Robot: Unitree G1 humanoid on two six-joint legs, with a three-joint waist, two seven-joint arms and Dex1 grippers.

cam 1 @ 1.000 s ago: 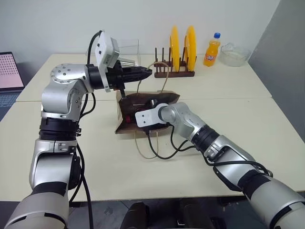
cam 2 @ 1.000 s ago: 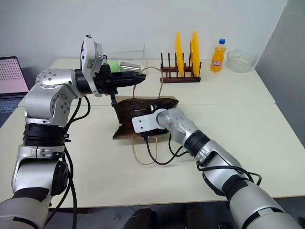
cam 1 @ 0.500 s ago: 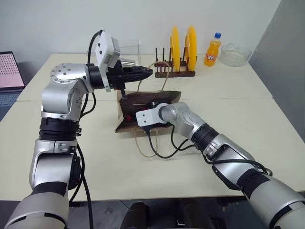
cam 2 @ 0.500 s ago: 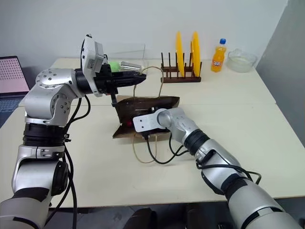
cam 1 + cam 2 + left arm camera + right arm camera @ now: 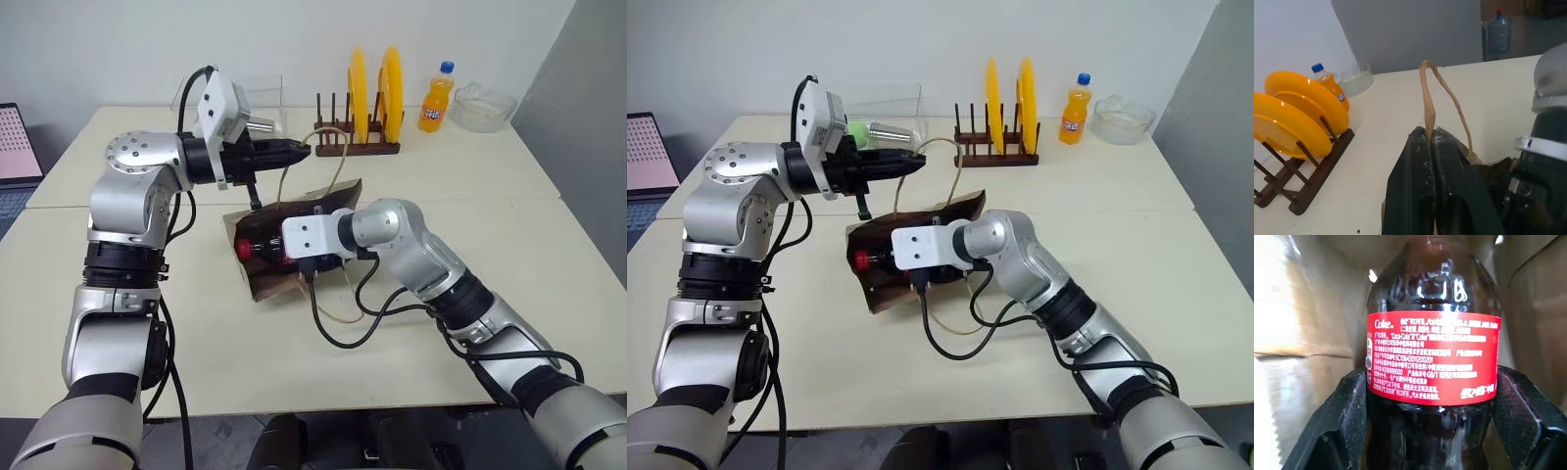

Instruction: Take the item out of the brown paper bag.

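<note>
Left gripper [image 5: 1431, 142] clenched the bag [image 5: 269, 279] handle; right gripper [image 5: 1432, 396] grasped the bottle [image 5: 257, 248], only partly drawn out.

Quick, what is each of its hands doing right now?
Left hand: closed on the paper bag's cord handle.
Right hand: closed around the dark cola bottle, at the brown paper bag.

L tool [image 5: 306, 149] pinches bag [image 5: 284, 279] handle; bottle [image 5: 257, 248] w/ red cap pokes out.

The right end effector [image 5: 269, 251] hid most of the cola bottle [image 5: 247, 248]; the brown paper bag [image 5: 269, 284] concealed its base.
</note>
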